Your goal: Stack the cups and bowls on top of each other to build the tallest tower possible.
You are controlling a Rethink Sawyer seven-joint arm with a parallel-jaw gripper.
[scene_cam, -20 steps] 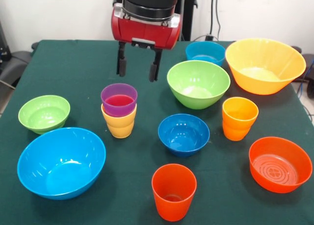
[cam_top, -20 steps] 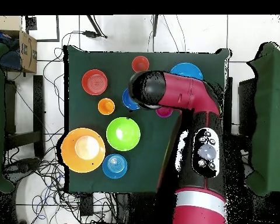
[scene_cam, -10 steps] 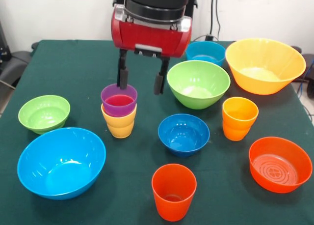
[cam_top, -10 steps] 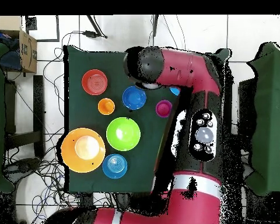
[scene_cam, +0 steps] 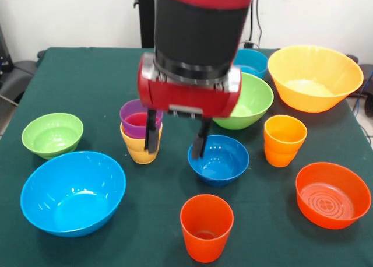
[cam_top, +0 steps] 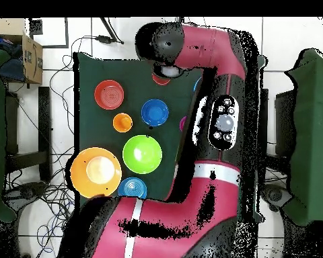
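Front view: the tool [scene_cam: 176, 140] hangs high with its fingers spread wide and holding nothing, between the purple cup [scene_cam: 139, 118], nested in a yellow cup [scene_cam: 140, 149], and the dark blue bowl [scene_cam: 219, 160]. The remaining cups and bowls stand singly on the green worktop [scene_cam: 87, 74]. Overhead view: the arm [cam_top: 211, 67] covers the tool.

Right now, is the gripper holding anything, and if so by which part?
Nothing is held. The gripper hangs open and empty, its fingers apart between the purple cup and the dark blue bowl.
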